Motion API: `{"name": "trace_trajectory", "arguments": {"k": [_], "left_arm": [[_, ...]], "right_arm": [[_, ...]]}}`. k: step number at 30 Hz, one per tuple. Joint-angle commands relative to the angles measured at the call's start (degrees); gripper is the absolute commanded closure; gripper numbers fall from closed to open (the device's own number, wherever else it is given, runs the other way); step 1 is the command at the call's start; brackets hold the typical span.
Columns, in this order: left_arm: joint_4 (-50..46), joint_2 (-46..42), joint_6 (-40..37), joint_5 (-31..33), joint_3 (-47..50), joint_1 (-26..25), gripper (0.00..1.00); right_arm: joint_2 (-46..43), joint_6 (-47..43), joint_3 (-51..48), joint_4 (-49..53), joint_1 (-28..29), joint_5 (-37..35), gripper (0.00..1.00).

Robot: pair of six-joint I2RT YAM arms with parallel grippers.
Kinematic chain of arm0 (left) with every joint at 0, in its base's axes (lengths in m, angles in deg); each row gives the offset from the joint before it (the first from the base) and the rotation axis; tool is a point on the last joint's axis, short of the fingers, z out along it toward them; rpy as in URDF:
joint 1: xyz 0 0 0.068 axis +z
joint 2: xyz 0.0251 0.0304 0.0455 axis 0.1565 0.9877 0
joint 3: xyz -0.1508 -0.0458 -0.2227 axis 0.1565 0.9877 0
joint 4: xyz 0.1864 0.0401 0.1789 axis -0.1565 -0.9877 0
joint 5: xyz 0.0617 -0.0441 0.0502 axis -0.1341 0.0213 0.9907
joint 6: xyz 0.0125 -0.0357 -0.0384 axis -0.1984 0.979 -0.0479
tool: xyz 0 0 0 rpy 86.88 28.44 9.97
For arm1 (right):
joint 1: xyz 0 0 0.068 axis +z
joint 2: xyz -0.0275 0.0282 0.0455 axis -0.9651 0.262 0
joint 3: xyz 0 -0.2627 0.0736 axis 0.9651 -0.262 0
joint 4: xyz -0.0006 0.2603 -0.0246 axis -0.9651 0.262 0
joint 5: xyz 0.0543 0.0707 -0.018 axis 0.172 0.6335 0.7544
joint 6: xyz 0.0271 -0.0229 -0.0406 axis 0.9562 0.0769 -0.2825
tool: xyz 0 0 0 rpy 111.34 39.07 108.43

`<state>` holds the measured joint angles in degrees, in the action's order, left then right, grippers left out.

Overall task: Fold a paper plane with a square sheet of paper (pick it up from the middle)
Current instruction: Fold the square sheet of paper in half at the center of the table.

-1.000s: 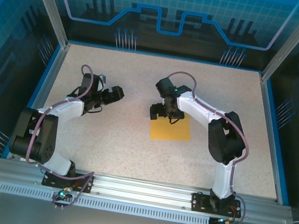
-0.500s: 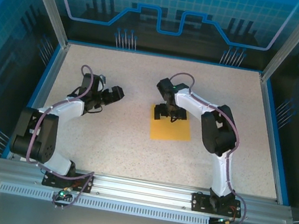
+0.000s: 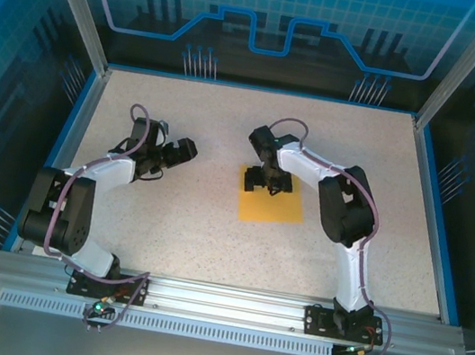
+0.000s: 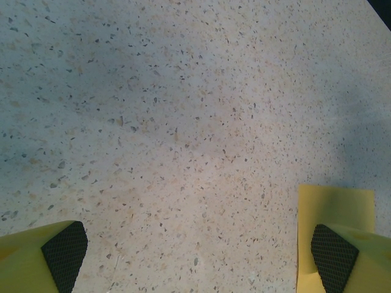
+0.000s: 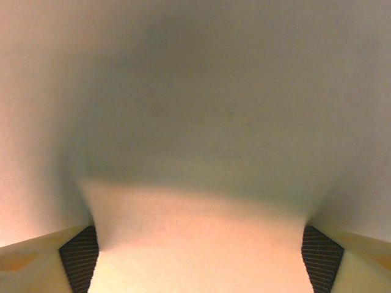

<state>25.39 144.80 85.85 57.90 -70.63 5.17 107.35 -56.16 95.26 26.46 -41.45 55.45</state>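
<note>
You had the square sheet of paper (image 3: 274, 206) lying flat on the speckled table (image 3: 229, 121), a little right of centre, its edges turned slightly off the table's. Being square, it offered no long axis to line up on. The right gripper (image 3: 269, 181) was directly on it, over the far half rather than dead centre, so the sheet ran from the claw back toward the arm bases. In the right wrist view the pads (image 5: 79, 267) stood wide apart at either side, with a pale, blurred swell of paper between them; the claw was spread, and I could not tell whether it had any paper caught yet. The right arm reached in from its base, elbow bent out to the right, wrist pitched down. Your left gripper (image 3: 180, 150) was well apart to the left, spread and holding nothing, raised over bare table with the sheet well off to its right. The right arm was plainly the nearer one.
</note>
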Motion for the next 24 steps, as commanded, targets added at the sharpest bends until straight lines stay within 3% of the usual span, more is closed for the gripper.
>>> {"name": "trace_trajectory", "arguments": {"k": [1, 11, 14, 19, 24], "left_arm": [[-0.55, 0.61, 1.08, -1.14, -1.48, -0.31, 0.01], [-0.53, 0.00, 1.36, -1.34, -0.86, -0.38, 0.02], [-0.46, -0.18, 1.56, -1.57, -0.67, -0.40, 0.01], [0.12, -0.68, 2.12, -3.38, -0.25, -0.45, 0.02], [0.32, -1.45, 1.98, -6.78, 0.33, -0.84, 0.10]], "right_arm": [[2.16, 0.55, -3.95, 1.62, -0.70, 0.80, 0.17], [0.13, 1.88, -4.70, 0.69, -0.78, 0.51, 0.33], [-1.65, 1.48, -4.99, -0.61, -0.67, 2.27, 0.44], [-7.16, 1.31, -7.48, -7.72, -0.58, 13.29, 0.63], [-13.59, 4.42, -12.38, -19.86, -0.68, 28.00, 0.78]]}}
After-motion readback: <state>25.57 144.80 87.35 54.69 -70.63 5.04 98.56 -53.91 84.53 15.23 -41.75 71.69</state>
